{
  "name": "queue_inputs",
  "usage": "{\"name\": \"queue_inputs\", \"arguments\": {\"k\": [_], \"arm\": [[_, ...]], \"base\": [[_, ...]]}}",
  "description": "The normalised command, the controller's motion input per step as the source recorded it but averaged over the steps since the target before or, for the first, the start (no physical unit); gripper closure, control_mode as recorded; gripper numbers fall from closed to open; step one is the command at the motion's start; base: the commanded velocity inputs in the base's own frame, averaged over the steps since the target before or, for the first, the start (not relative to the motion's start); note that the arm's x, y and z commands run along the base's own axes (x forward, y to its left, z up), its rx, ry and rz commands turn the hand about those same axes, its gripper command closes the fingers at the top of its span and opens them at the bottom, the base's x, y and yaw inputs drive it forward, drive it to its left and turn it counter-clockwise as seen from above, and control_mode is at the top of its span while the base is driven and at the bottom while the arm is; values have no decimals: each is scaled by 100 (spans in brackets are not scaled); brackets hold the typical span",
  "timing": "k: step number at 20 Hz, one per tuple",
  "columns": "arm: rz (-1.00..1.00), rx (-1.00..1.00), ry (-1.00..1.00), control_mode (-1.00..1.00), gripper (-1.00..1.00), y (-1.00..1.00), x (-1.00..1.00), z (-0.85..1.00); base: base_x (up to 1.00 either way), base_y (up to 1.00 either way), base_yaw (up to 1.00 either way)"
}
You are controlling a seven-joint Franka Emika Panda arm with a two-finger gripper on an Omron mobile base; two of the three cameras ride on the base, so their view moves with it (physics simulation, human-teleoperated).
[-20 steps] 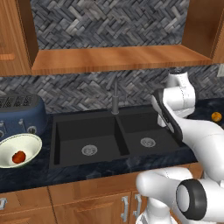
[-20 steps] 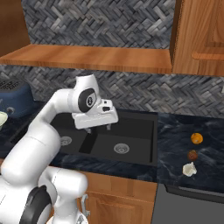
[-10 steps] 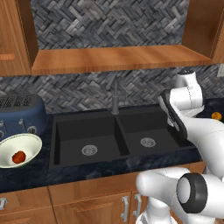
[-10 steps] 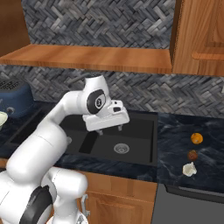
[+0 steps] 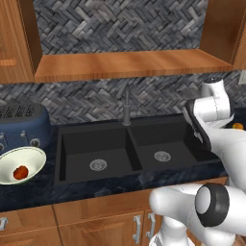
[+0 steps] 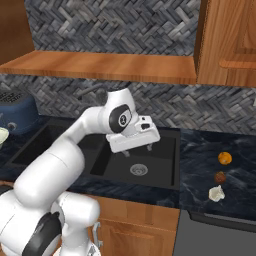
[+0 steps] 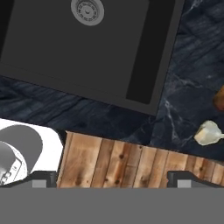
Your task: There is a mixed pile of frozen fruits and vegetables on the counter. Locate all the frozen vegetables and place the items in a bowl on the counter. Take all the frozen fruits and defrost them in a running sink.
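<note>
Two dark fingertips [image 7: 43, 178] of the end effector [image 6: 136, 148] stand wide apart with nothing between them; the jaws are released and empty. The end effector hangs over the right basin of the black sink [image 6: 165, 167], above its round drain [image 6: 138, 170]. In the hand view the same drain [image 7: 88, 9] sits at the top, the basin's corner slants across the frame, and the wooden floor [image 7: 127, 164] lies below it.

On the dark marbled bench [image 6: 205, 165] to the right of the sink lie three small items in a loose line, well apart from the end effector: a bright orange fruit [image 6: 225, 158] farthest back, a darker brownish-orange piece [image 6: 220, 177] just in front of it, and a pale cream garlic-like bulb [image 6: 216, 193] nearest the front edge. The hand view catches the bulb [image 7: 208, 133] at its right edge, with a slice of an orange piece [image 7: 219, 99] above it.

In the left base view, the wide bowl [image 5: 33, 156] rests on the bench left of the sink, just in front of a blue toaster [image 5: 21, 127]. A red-orange tomato-like ball [image 5: 20, 172] lies inside the bowl. A slim dark faucet [image 5: 126, 106] stands upright behind the divider between the two basins.
</note>
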Motion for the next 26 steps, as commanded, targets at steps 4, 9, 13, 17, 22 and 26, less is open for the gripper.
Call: {"name": "queue_inputs", "arguments": {"k": [4, 9, 13, 17, 22, 26], "arm": [[0, -1, -1, -100, -100, -25, 0, 0], [-7, 0, -6, -100, -100, -8, -2, 0], [-17, 2, -6, -100, -100, -15, -1, 0], [-22, 4, -2, -100, -100, -15, 0, 0], [-26, 2, -1, -100, -100, -13, 0, 0], [-25, 3, 0, -100, -100, -20, 0, 0]], "base": [[0, 0, 0], [0, 0, 0], [0, 0, 0], [0, 0, 0], [0, 0, 0], [0, 0, 0]]}}
